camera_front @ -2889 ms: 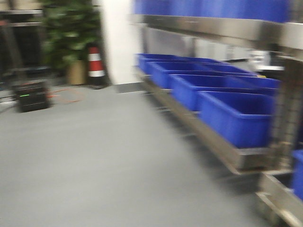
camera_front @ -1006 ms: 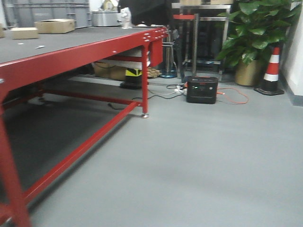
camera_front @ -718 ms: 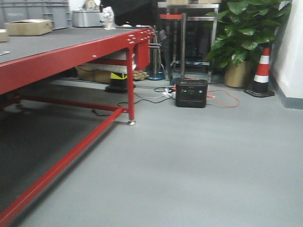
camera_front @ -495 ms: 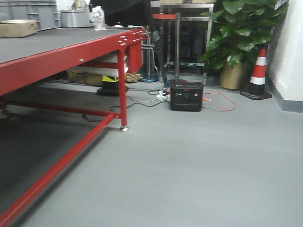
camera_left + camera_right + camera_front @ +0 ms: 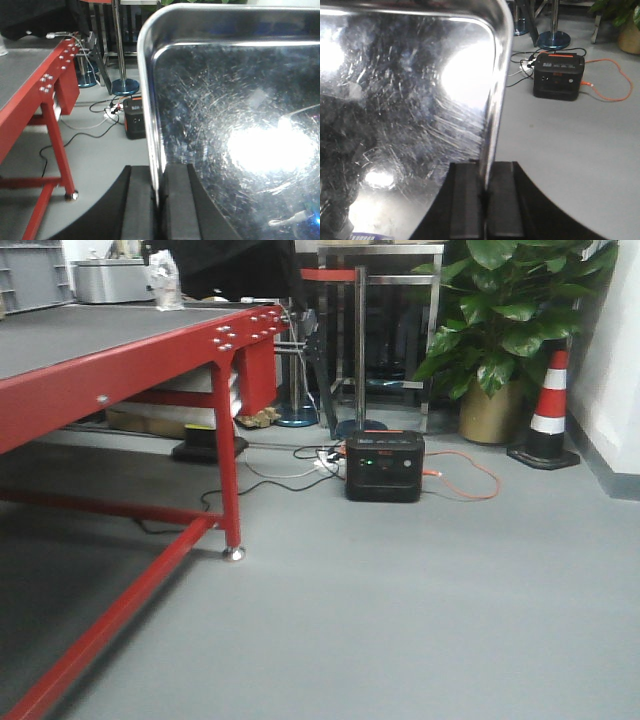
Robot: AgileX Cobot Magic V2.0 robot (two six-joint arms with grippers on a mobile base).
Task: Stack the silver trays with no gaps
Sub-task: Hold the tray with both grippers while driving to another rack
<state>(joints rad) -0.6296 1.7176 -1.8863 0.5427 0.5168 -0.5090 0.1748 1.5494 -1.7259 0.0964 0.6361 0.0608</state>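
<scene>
A silver tray (image 5: 235, 130) fills the left wrist view, scratched and shiny, held up over the floor. My left gripper (image 5: 159, 192) is shut on its left rim, one black finger (image 5: 137, 205) on each side of the thin edge. The same silver tray shows in the right wrist view (image 5: 400, 110). My right gripper (image 5: 484, 197) is shut on its right rim. Neither the tray nor the grippers show in the front view. No other silver tray is in view.
A long red metal table (image 5: 120, 360) stands at left, its leg (image 5: 230, 490) on the grey floor. A black power station (image 5: 384, 466) with an orange cable lies ahead. A potted plant (image 5: 500, 330), a traffic cone (image 5: 548, 410) and a steel stand (image 5: 360, 340) are behind it.
The front view has swung from the blue bins on the steel shelf to the red table, then kept sliding so the table leg, power station and plant sit nearer and further left.
</scene>
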